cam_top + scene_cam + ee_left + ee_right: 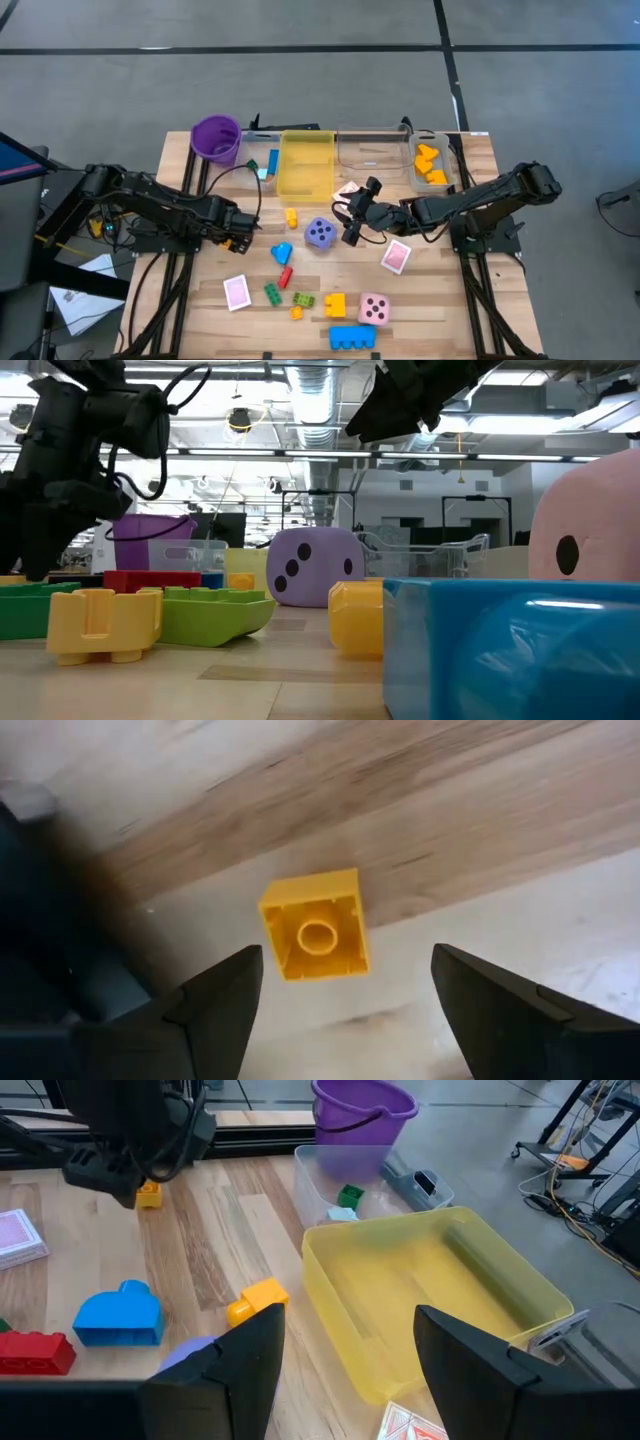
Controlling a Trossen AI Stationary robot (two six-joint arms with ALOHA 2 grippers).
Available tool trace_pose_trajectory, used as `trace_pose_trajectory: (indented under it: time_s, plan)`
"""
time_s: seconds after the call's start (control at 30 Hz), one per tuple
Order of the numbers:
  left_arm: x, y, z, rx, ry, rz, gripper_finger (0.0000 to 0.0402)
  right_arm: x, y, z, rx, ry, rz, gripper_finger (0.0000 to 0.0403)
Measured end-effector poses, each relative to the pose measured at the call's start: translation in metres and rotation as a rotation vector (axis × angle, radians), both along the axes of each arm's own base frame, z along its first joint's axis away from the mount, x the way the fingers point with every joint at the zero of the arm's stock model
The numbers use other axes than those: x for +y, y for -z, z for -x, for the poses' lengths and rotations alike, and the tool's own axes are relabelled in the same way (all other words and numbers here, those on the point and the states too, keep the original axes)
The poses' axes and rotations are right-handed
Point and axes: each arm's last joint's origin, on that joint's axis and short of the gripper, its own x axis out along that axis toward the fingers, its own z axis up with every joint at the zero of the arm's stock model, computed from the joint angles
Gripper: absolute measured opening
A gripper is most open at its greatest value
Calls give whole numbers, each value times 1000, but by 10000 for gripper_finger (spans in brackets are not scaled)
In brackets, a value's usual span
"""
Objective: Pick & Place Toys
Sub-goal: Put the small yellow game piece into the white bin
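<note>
**Observer:** Where is your left arm?

**Operator:** I have the left gripper (243, 243) low over the left part of the worktop (440, 300). Its fingers (215, 1010) stand wide apart and hold nothing. Through the left wrist camera I see a small yellow brick (314, 924) on the wood between them, hollow side up; the right wrist camera shows the same brick just under that gripper.

**Observer:** And the right?

**Operator:** The right gripper (352, 236) hangs above the middle of the worktop, just beside the purple die (320, 234). Its fingers (225, 1370) are parted, and I see nothing in them. Past them lies the yellow bin (430, 1305), and beyond it a clear bin (330, 1180) holding a green piece and a pale blue one. The purple cup (215, 137) stands at the far left corner.

**Observer:** The rest of the toys?

**Operator:** Another yellow brick (291, 217) lies near the yellow bin's front. A blue brick (282, 253) and a red brick (286, 276) sit in front of the die. Green bricks (272, 293), a larger yellow brick (334, 305), the pink die (374, 309) and a big blue brick (352, 337) are near the front edge. One pink-backed card (236, 292) lies left, another pink-backed card (396, 257) right. Orange bricks (430, 163) fill the clear bin at the far right.
</note>
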Motion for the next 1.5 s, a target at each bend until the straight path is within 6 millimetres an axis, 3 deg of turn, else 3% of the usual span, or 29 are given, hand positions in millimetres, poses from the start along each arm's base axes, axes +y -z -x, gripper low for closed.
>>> trace_pose_trajectory:
  time_s: [0.2, 0.67, 1.27, 1.5]
  plan:
    - [2, 6, 4, 9, -27, -49, 274, 0, 0, 0, 0, 0, 0, 217]
    - [3, 9, 0, -46, -25, -88, 204, 0, 0, 0, 0, 0, 0, 217]
    - [2, 22, 9, -31, 1, -21, 167, 0, 0, 0, 3, 0, 1, 217]
    - [1, 15, 3, -143, 0, -24, 131, 0, 0, 0, 3, 0, 1, 217]
